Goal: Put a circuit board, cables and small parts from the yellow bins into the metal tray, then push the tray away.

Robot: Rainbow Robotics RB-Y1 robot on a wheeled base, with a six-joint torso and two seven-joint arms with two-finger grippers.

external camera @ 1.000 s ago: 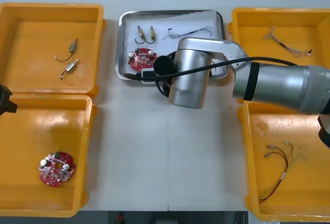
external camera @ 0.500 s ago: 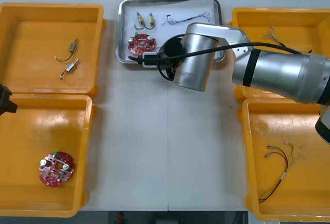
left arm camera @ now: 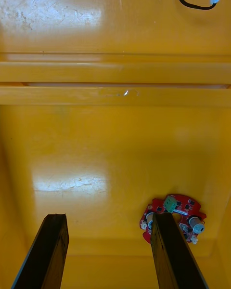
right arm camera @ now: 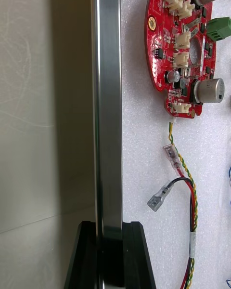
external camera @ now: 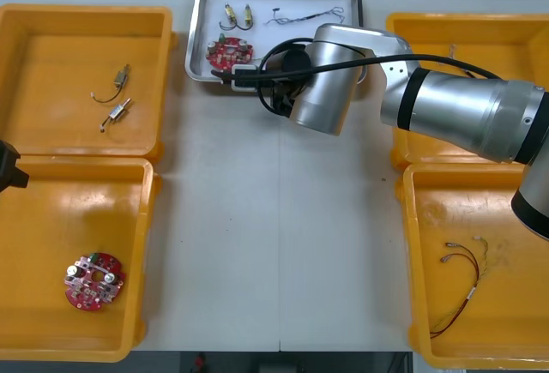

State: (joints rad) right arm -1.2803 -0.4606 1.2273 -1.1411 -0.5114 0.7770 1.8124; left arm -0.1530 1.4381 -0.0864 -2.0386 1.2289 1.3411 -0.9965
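Right tool [external camera: 244,78]: clamped on the near rim of the metal tray [external camera: 194,39]. Your right wrist view has one finger [right arm camera: 85,255] on the tabletop [external camera: 274,219] side, the other inside, and the rim running up betw. them. Metal tray: far centre of the tabletop, betw. the two far bins, white inside. Contents you can tick off: 1 round red circuit board [external camera: 232,51] at the near-left corner, close to the right tool; 2 small metal parts [external camera: 237,15] side by side at the far edge; thin cable [external camera: 307,18] to their right; red and yellow cable [right arm camera: 185,207] lying just beside the board, toward the clamped rim. Left tool [left arm camera: 108,216]: fingers apart, nothing held, over the near-left bin [external camera: 147,244], where a 2nd circuit board [external camera: 94,281] lies flat. Far-left bin [external camera: 163,73]: 2 loose parts [external camera: 114,100] w/ wire tails. Far-right bin [external camera: 463,20]: twisted cable [external camera: 476,75]. Near-right bin [external camera: 410,261]: reddish cable [external camera: 459,283].
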